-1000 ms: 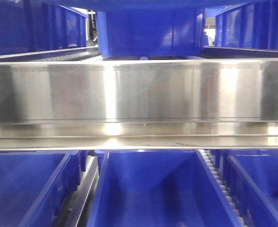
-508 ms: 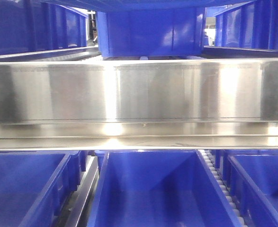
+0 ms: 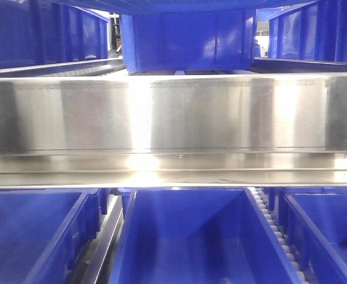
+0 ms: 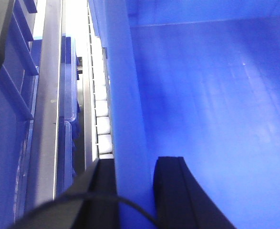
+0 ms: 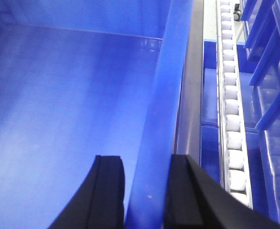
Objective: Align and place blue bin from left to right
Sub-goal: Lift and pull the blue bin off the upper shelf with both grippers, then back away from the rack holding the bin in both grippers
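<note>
The blue bin [image 3: 188, 216] is held up above the wide shiny steel bar [image 3: 173, 112] that runs along the shelf's front edge. It has another blue bin on its left [image 3: 25, 236] and one more on its right [image 3: 333, 231]. It is empty, so its smooth floor shows in both wrist views. The left pincer [image 4: 132, 162] has one black finger inside the bin and one outside, with the bin's left wall between them, and it looks clenched on that wall. The right pincer [image 5: 143, 160] does the same on the right wall, and it also looks squeezed tight. The robot probably holds both sides at once because the bin is big and wide. One pincer alone would likely let it tip or turn. With a grip on each side wall, the two arms can keep it level and straight. A row of small white rollers [image 5: 231, 119] runs along the shelf just beside the right wall, and more rollers [image 4: 101, 119] run beside the left wall. These look made to let bins slide in and out easily. The bin looks straight between its neighbours, with thin gaps on each side, so any move sideways has little room.
</note>
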